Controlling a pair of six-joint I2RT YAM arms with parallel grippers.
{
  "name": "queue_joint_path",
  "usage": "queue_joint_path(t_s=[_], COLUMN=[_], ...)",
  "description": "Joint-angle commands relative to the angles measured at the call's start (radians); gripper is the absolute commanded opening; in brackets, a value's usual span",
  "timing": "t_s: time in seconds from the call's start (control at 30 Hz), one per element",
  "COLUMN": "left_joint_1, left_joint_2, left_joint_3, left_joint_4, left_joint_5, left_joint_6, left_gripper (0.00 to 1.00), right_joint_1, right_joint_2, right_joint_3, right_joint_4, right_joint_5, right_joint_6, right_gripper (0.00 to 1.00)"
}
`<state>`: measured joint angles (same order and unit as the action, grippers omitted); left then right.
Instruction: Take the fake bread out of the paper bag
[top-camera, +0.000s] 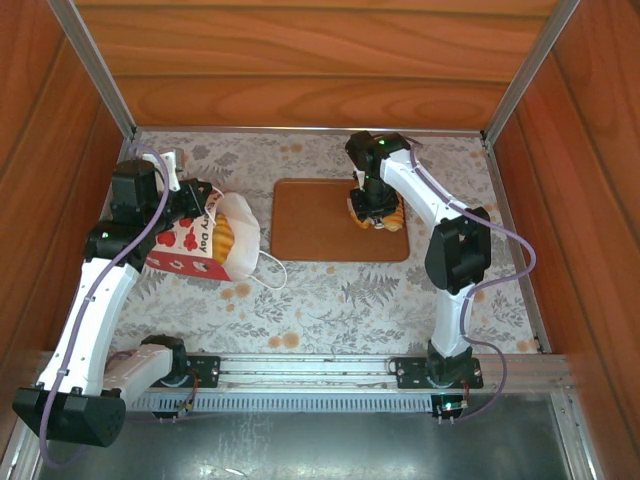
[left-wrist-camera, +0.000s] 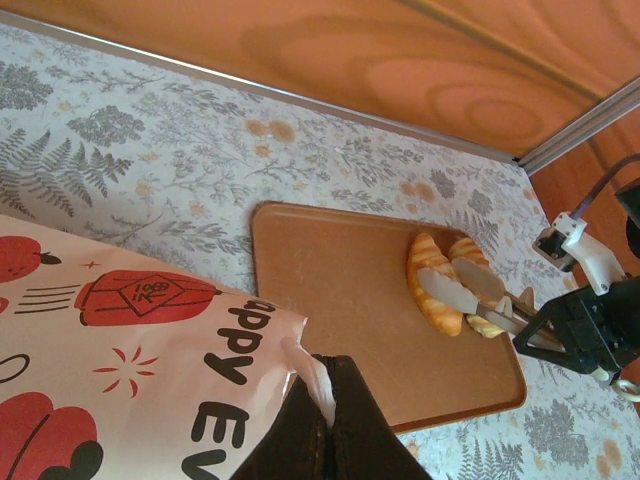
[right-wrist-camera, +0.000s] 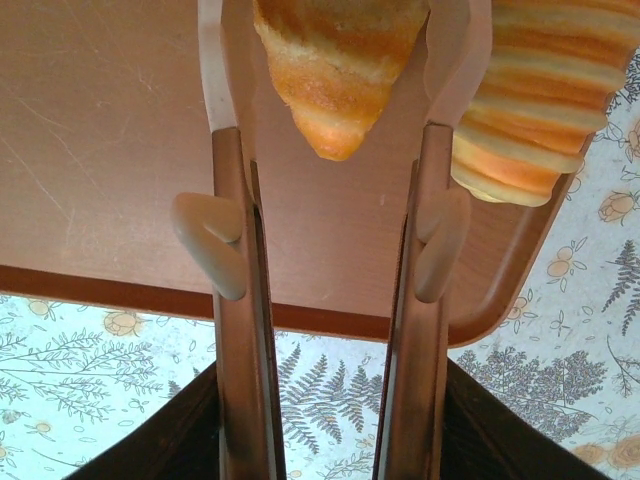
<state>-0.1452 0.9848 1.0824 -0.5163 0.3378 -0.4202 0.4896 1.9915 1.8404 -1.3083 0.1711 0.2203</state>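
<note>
The white paper bag (top-camera: 185, 245) with red print lies on its side at the left, mouth toward the tray. A ridged golden fake bread (top-camera: 223, 237) shows inside the mouth. My left gripper (top-camera: 205, 202) is shut on the bag's upper rim; in the left wrist view its dark fingers (left-wrist-camera: 345, 420) pinch a fold of the bag (left-wrist-camera: 130, 380). My right gripper (right-wrist-camera: 335, 40) is low over the tray, part open over a croissant (right-wrist-camera: 335, 80). A second croissant (right-wrist-camera: 530, 110) lies just right of its right finger. Both croissants (left-wrist-camera: 432, 290) show under the right gripper (left-wrist-camera: 458, 285).
The flat brown tray (top-camera: 310, 232) sits mid-table on the floral cloth, its right half under the right fingers. The bag's white cord handle (top-camera: 268, 270) trails toward the front. Wooden walls (top-camera: 300, 60) close in the back and sides.
</note>
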Motion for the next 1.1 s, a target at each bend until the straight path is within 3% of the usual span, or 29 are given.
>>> queue_joint_path(t_s=[0.0, 0.3, 1.07], left_joint_1=[-0.005, -0.004, -0.004], left_joint_2=[-0.005, -0.013, -0.007], left_joint_3=[-0.003, -0.008, -0.007], left_joint_4=[0.026, 0.028, 0.031], left_joint_5=[0.008, 0.012, 0.020], left_joint_6=[-0.002, -0.005, -0.011], left_gripper=[0.00, 0.00, 0.00], right_joint_1=[-0.009, -0.017, -0.020], right_joint_2=[-0.034, -0.071, -0.030], right_joint_3=[-0.005, -0.029, -0.019], right_joint_4=[-0.026, -0.024, 0.016], right_joint_5=[0.013, -0.007, 0.020], right_joint_6=[0.034, 0.081, 0.016], right_gripper=[0.48, 0.49, 0.48])
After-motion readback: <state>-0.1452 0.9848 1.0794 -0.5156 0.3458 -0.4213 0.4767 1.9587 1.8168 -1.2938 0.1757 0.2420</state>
